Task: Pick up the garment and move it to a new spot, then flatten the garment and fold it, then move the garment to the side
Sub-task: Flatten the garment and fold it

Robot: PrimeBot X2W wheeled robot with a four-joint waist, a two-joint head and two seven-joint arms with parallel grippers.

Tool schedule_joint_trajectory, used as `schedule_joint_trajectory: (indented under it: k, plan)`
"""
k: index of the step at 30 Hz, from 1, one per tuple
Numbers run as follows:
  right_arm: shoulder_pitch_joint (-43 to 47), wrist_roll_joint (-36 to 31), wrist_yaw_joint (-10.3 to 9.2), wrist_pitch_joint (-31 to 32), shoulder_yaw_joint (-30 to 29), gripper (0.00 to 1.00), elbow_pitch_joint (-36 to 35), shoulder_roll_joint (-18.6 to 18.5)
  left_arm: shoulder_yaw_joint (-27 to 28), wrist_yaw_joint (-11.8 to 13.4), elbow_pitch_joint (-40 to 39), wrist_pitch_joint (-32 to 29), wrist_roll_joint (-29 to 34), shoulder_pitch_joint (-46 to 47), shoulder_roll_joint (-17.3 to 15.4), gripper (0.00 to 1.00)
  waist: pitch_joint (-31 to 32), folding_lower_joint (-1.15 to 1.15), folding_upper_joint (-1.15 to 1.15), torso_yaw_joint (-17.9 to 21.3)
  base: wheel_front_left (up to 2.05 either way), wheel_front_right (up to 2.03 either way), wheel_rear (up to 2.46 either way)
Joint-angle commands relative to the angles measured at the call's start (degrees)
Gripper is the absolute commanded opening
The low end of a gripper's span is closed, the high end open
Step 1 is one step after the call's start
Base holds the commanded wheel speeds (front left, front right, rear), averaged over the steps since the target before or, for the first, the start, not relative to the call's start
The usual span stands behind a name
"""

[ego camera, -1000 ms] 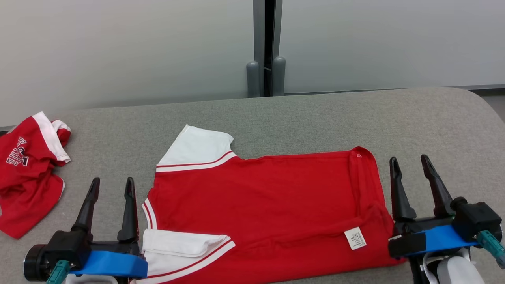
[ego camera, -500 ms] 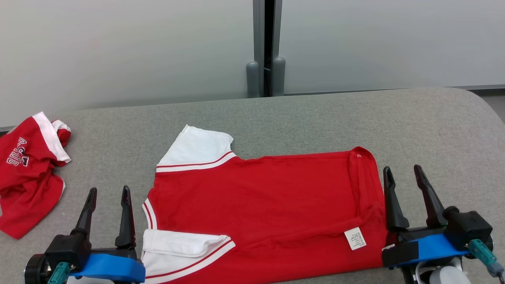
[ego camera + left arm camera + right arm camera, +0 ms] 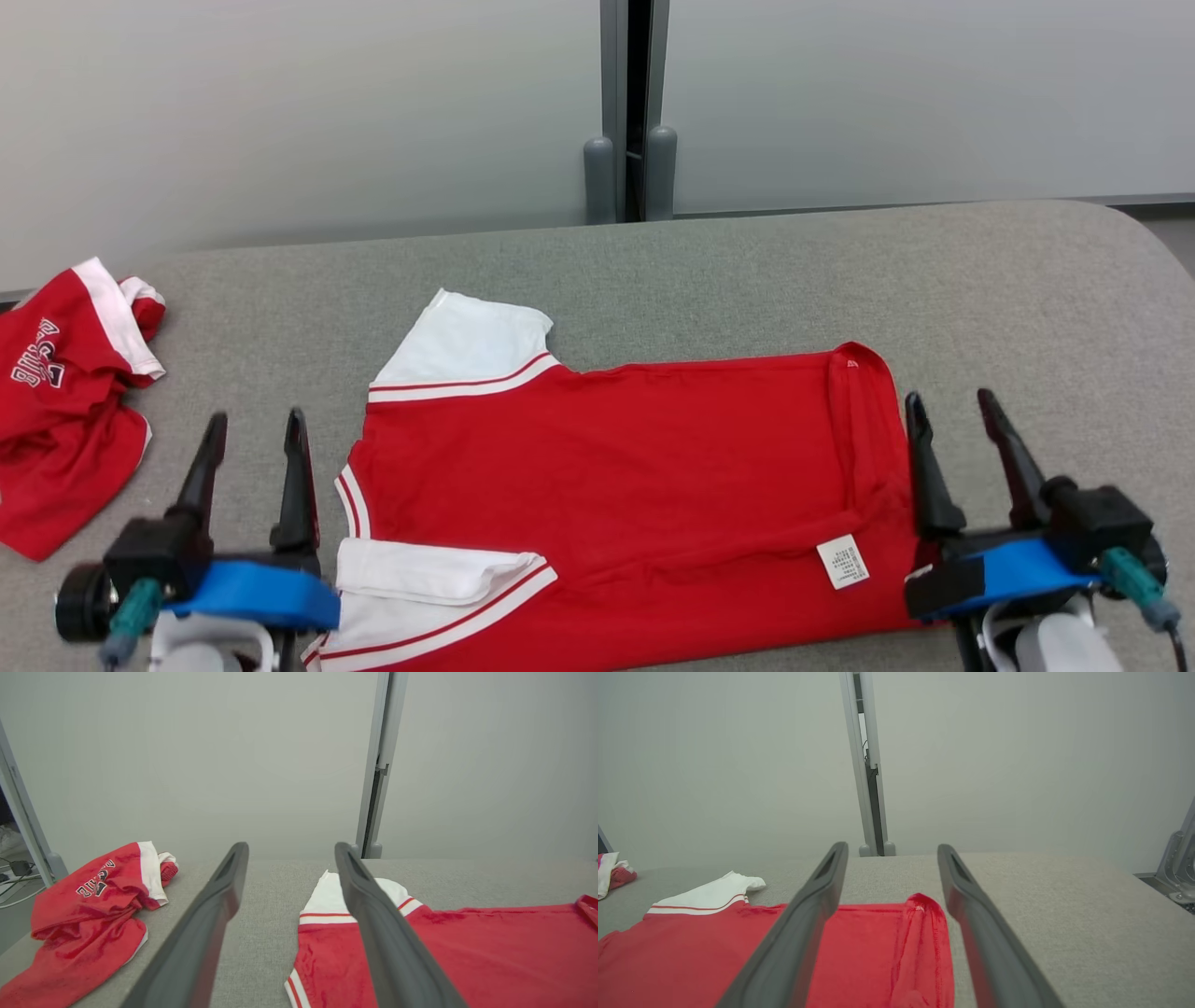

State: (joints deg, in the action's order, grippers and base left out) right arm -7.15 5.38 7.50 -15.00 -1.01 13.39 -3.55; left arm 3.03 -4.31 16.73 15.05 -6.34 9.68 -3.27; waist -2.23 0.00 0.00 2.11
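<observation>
The red garment is lying spread flat along the near edge of the grey worktop, about midway between its left and right ends. It is lying sideways, with its collar end pointing toward the left edge and its hem toward the right edge. One white sleeve is pointing toward the far edge, and the other sleeve is lying folded over the body at the near edge. A small white label is showing near the hem, where the cloth is bunching into a few ridges.

The left claw is hovering at the near edge just beside the collar end, released, with its two dark fingers spread apart and pointing toward the far edge, grasping nothing. The right claw is hovering at the near edge just beside the hem, likewise released and grasping nothing, its inner finger lining up with the hem's edge. Neither claw is touching the cloth.

A second red shirt with white trim and lettering is lying crumpled at the left edge, well apart from the garment. A grey post is standing beyond the far edge between two pale panels.
</observation>
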Motion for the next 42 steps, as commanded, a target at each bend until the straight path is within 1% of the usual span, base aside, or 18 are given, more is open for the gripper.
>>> schedule_joint_trajectory:
  k: [1, 6, 12, 18, 24, 32, 38, 39, 40, 42]
  plan:
    - [-1.89, -0.32, -0.02, -0.24, -0.46, 1.0, 0.29, -0.86, -0.06, -0.44, 0.64, 0.17, 0.54, 2.33, -0.96, 1.0, -0.66, 0.0, 0.0, 0.07, 0.0, 0.0, 0.0]
    - [-7.49, -1.4, -0.02, -0.22, -1.4, 1.0, 2.54, -2.78, -1.15, -1.72, 3.7, 0.16, 1.14, 11.34, -3.63, 1.0, -3.45, 0.0, 0.0, 0.81, 0.0, 0.0, 0.0]
    - [-15.68, -1.88, -0.02, 0.21, -1.04, 1.0, 5.36, -4.27, -4.78, -2.89, 11.01, -0.89, 0.83, 24.56, -7.26, 1.0, -8.64, 0.0, 0.0, 2.5, 0.0, 0.0, 0.0]
    - [-21.17, -1.43, -0.02, 0.17, 0.13, 1.0, 6.94, -4.68, -9.74, -3.14, 18.13, -3.43, 0.31, 36.06, -10.43, 1.0, -14.14, 0.0, 0.0, 4.73, 0.0, 0.0, 0.0]
    - [-24.32, -0.95, -0.02, 0.04, 0.48, 1.0, 8.19, -4.32, -17.51, -3.2, 25.2, -6.95, -2.66, 45.03, -13.64, 1.0, -19.22, 0.0, 0.0, 6.83, 0.0, 0.0, 0.0]
    - [-26.86, -0.71, -0.02, -0.14, 0.91, 1.0, 8.91, -3.83, -28.42, -3.21, 33.38, -13.99, -9.36, 51.65, -16.87, 1.0, -23.24, 0.0, 0.0, 8.9, 0.0, 0.0, 0.0]
    - [-27.83, -0.52, -0.02, -0.2, 0.9, 1.0, 9.21, -3.98, -35.85, -3.15, 36.5, -20.0, -15.52, 54.2, -18.9, 1.0, -24.6, 0.0, 0.0, 9.6, 0.0, 0.0, 0.0]
    - [-27.83, -0.52, -0.02, -0.2, 0.9, 1.0, 9.21, -3.98, -35.85, -3.15, 36.5, -20.0, -15.52, 54.2, -18.9, 1.0, -24.6, 0.0, 0.0, 9.6, 0.0, 0.0, 0.0]
    - [-28.2, -0.45, -0.02, -0.22, 0.91, 1.0, 9.1, -3.98, -37.67, -3.15, 37.25, -21.5, -17.25, 54.74, -19.44, 1.0, -24.97, 0.0, 0.0, 9.81, 0.0, 0.0, 0.0]
    - [-28.33, -0.38, -0.02, -0.22, 0.9, 1.0, 9.02, -3.89, -39.23, -3.15, 38.04, -22.97, -18.88, 55.07, -20.1, 1.0, -25.39, 0.0, 0.0, 10.05, 0.0, 0.0, 0.0]
